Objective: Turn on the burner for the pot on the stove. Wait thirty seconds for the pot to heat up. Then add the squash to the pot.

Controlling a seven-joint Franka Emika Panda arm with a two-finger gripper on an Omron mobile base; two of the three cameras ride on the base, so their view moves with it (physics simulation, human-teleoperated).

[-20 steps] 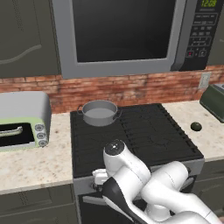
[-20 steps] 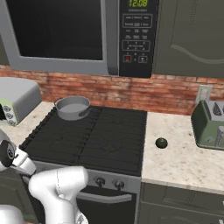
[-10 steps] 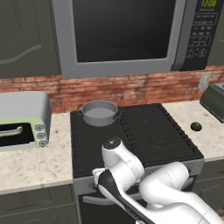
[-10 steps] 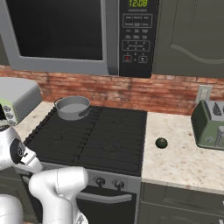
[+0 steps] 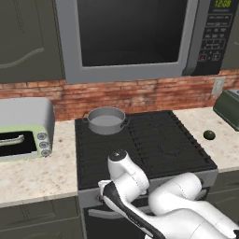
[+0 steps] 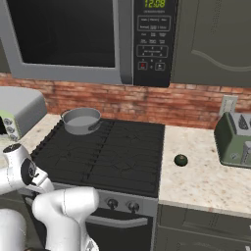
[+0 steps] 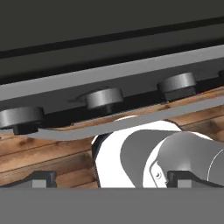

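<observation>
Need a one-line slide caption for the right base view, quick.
Grey pot on the stove's back-left burner, squash waiting on the counter to its right.

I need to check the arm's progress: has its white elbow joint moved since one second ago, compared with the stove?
Yes. In the left base view the elbow joint has shifted slightly left against the stove front edge.

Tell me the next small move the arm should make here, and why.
Probably bring the gripper closer to the left-hand knobs on the stove's front strip and close on the one for the pot's burner. The hand view faces those knobs from above with nothing between the open fingertips, no flame shows under the pot, and the squash sits on the counter.
</observation>
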